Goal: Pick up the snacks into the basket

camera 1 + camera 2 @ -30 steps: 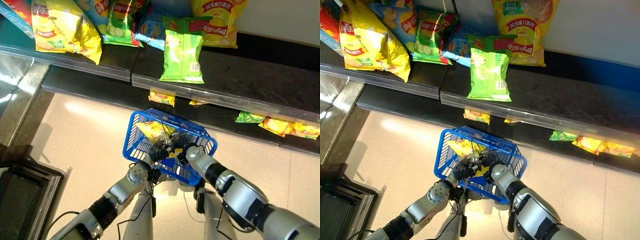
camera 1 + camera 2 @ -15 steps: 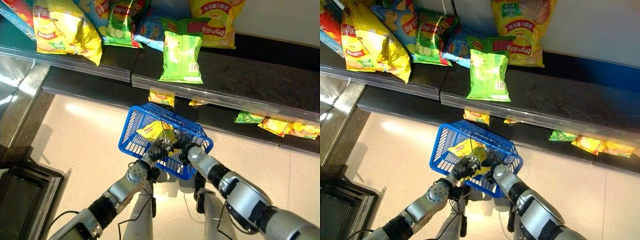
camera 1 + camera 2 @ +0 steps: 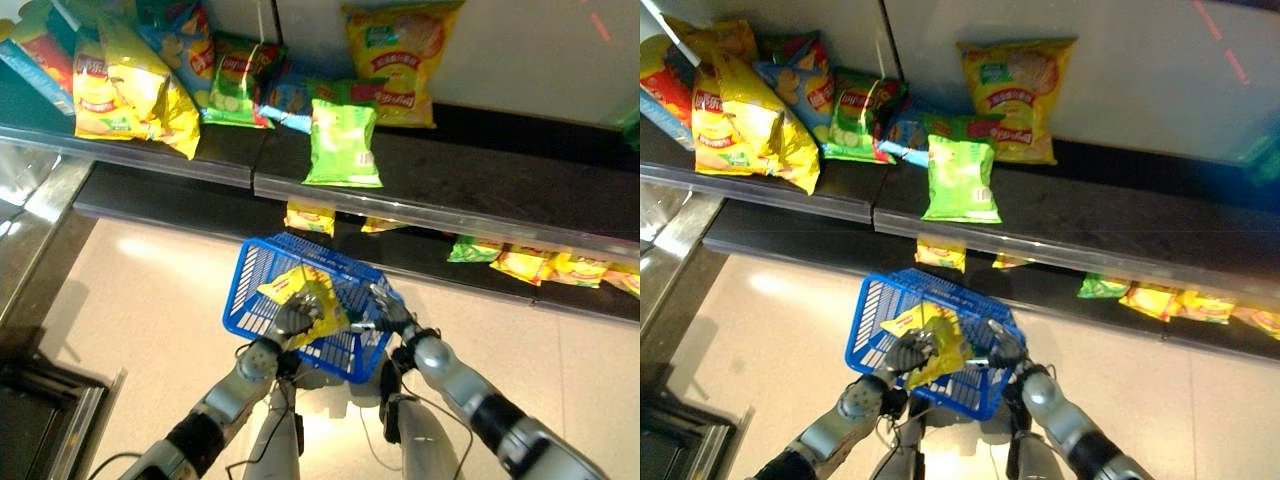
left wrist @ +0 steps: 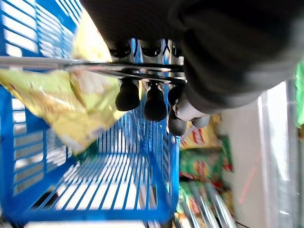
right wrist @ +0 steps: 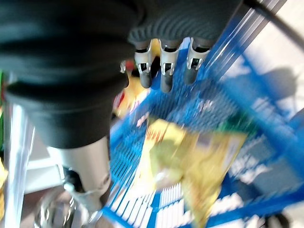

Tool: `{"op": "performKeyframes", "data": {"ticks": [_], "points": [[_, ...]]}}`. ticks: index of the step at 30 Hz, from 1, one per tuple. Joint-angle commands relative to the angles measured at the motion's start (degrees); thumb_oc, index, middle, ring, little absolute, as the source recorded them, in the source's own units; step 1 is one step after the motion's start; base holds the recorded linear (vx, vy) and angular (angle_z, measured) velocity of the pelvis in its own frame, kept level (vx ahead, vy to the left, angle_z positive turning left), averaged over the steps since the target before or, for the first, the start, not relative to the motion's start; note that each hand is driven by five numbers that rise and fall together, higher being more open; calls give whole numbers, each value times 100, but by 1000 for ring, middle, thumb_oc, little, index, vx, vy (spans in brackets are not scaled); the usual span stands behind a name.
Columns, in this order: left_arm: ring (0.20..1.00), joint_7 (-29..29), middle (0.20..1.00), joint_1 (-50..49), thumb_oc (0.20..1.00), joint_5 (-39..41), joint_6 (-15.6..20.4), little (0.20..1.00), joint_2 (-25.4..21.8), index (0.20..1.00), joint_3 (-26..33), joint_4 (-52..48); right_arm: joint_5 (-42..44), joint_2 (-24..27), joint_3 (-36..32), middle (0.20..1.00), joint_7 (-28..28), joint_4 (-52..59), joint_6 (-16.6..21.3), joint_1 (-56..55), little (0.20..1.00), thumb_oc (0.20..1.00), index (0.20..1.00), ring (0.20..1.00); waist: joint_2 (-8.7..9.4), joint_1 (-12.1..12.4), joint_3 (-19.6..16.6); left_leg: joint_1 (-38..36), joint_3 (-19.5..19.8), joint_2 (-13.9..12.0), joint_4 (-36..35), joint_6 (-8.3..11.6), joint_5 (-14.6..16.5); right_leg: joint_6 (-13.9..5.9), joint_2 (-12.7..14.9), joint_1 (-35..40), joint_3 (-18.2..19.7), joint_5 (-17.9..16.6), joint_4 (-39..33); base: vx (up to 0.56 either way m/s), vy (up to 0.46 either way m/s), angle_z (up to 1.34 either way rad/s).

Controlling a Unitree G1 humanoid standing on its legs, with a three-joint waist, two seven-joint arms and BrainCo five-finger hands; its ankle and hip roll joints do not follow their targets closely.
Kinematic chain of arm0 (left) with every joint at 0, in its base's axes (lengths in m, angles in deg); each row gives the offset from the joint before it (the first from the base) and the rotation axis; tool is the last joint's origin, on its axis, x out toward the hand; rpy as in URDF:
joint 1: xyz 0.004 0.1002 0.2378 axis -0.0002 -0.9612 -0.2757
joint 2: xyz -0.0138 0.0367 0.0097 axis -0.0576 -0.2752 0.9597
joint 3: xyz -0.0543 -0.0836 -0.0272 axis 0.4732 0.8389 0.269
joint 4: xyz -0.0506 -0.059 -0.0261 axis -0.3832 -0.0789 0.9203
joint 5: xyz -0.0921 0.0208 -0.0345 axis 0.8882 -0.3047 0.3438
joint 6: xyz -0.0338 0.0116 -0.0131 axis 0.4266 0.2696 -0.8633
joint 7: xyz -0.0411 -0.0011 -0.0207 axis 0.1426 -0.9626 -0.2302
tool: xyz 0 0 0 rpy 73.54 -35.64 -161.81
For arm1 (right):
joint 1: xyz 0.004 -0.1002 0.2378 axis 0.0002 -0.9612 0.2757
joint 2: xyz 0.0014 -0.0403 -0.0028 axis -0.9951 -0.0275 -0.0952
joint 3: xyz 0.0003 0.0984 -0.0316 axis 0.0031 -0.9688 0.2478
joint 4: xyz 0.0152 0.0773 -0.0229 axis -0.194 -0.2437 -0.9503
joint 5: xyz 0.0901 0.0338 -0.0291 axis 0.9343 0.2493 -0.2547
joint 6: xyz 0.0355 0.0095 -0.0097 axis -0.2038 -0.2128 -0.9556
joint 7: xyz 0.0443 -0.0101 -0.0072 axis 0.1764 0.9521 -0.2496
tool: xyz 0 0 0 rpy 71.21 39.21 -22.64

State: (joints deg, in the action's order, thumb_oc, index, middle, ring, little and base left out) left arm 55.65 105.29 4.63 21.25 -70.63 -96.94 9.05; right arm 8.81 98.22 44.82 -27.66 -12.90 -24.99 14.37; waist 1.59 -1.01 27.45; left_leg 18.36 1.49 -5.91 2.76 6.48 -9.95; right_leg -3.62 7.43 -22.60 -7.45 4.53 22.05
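Blue wire basket [image 3: 262, 290] held above the pale floor [image 3: 150, 300], just in front of the dark shelf [image 3: 480, 180]. Left hand [image 3: 294, 318] at the basket's near rim, fingers [image 4: 128, 95] curled over the metal handle [image 4: 71, 66] and clamped on it. Right hand [image 3: 385, 308] at the basket's near right corner, fingers [image 5: 164, 71] hanging relaxed and fairly straight over the basket, gripping nothing. Yellow snack bag [image 3: 305, 295] inside the basket, lying tilted against the near side, close by the left hand. On the shelf beyond the basket: green snack bag [image 3: 342, 145] near the front edge, yellow bags [image 3: 125, 90] further left, another yellow bag [image 3: 400, 50] leaning against the back wall. Lower shelf behind the basket: small yellow and green packets [image 3: 520, 262].
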Motion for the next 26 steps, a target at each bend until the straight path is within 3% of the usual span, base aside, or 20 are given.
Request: {"op": "performKeyframes", "data": {"ticks": [1,3,10,12,13,19,23,26], "points": [[200,87,200,140,200,-575,605,200,220,200,255,-128,-187,-40,-217,1000,-217,37,348,-281,1000,1000,1000,1000,229,-19,-660,-195,-252,121,480,-84,850,-633,218,519,239,-616,-1284,71,23,-14],[200,158,200,-133,200,-705,662,200,316,200,469,616,-718,24,-274,1000,-181,-476,357,-659,1000,1000,1000,1000,261,-58,-950,-455,-316,106,347,-90,889,-664,188,807,253,-653,-1558,90,18,-20],[200,358,200,-869,200,-653,718,200,597,200,1040,1977,-1262,-176,-636,1000,-1,-2131,378,-1156,1000,1000,1000,1000,217,-55,-1513,-902,-382,84,51,-69,901,-674,200,1325,206,-727,-2040,79,11,-5],[200,358,200,-871,200,-654,721,200,598,200,1040,1979,-1262,-177,-634,1000,1,-2134,381,-1157,1000,1000,1000,1000,216,-56,-1510,-911,-381,83,47,-69,901,-674,199,1335,204,-728,-2046,62,5,-1],[200,446,200,-1116,200,-907,701,200,674,200,1250,2670,-1161,-351,-963,1000,54,-2949,328,-1353,1000,1000,1000,1000,187,-51,-1722,-1089,-392,67,-52,-62,910,-677,191,1515,169,-730,-2164,78,6,1],[200,375,200,-1396,200,-1499,535,200,765,200,1690,4049,-762,-577,-1732,1000,157,-3985,205,-1698,1000,1000,1000,1000,135,-79,-2048,-1403,-447,46,-276,-51,894,-665,170,1797,112,-700,-2282,78,16,3],[200,401,200,-1649,200,-1650,416,200,808,200,2030,4687,-318,-608,-2231,1000,171,-4380,116,-1866,1000,1000,1000,1000,64,-109,-2315,-1650,-506,42,-461,-65,901,-657,143,2000,88,-717,-2459,69,37,0],[200,405,200,-1704,200,-1640,409,200,833,200,2088,4738,-292,-625,-2242,1000,161,-4376,117,-1899,1000,1000,1000,1000,58,-100,-2394,-1737,-533,43,-525,-62,896,-654,141,2086,78,-727,-2524,59,17,-4]]}}
